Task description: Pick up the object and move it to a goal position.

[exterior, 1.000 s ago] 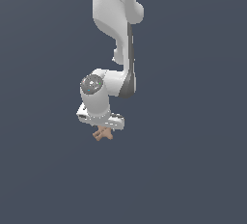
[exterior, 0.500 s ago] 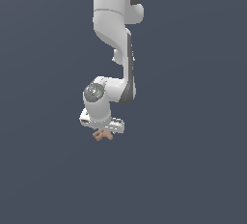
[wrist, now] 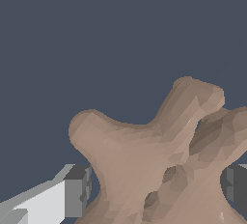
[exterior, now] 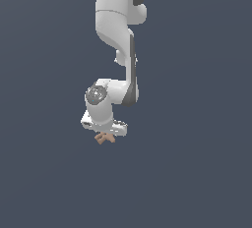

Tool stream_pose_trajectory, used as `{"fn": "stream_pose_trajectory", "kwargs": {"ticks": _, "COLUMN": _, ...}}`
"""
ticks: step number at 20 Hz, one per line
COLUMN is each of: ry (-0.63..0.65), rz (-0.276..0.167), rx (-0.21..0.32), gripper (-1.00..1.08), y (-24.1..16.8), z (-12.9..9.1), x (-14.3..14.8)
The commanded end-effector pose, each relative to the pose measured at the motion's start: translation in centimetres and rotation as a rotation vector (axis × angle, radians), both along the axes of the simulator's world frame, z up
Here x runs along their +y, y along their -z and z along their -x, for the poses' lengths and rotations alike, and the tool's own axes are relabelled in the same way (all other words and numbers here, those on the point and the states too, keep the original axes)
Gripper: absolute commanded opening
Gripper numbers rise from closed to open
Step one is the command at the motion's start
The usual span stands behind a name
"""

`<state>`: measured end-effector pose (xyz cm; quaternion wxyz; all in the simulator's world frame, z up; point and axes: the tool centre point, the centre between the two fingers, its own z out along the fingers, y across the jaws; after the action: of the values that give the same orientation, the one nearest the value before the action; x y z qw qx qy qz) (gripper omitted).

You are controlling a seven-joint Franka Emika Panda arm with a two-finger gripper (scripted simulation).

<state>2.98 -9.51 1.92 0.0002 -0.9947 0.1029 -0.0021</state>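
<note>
In the exterior view the white arm [exterior: 118,40] reaches down to the gripper [exterior: 104,132], with the object [exterior: 104,138] peeking out just beneath it — fingers hidden there. The wrist view shows more: the tan cross-shaped object [wrist: 159,155] sits between the two grey fingertips [wrist: 77,191], one each side — whether they actually clamp it I cannot tell.

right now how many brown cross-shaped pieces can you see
1. The single cross piece sits directly under the white gripper, between the jaws, and fills much of the wrist view. Nothing else brown shows on the grey surface.
</note>
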Motion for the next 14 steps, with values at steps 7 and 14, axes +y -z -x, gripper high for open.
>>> {"fn": "stream_pose_trajectory", "kwargs": {"ticks": 7, "ry": 0.002, "rz": 0.0, "rx": 0.003, "gripper": -1.0, "y": -0.6, "z": 0.1, "x": 0.2}}
{"fn": "stream_pose_trajectory", "kwargs": {"ticks": 14, "ry": 0.002, "rz": 0.0, "rx": 0.003, "gripper": -1.0, "y": -4.2, "z": -0.1, "x": 1.8}}
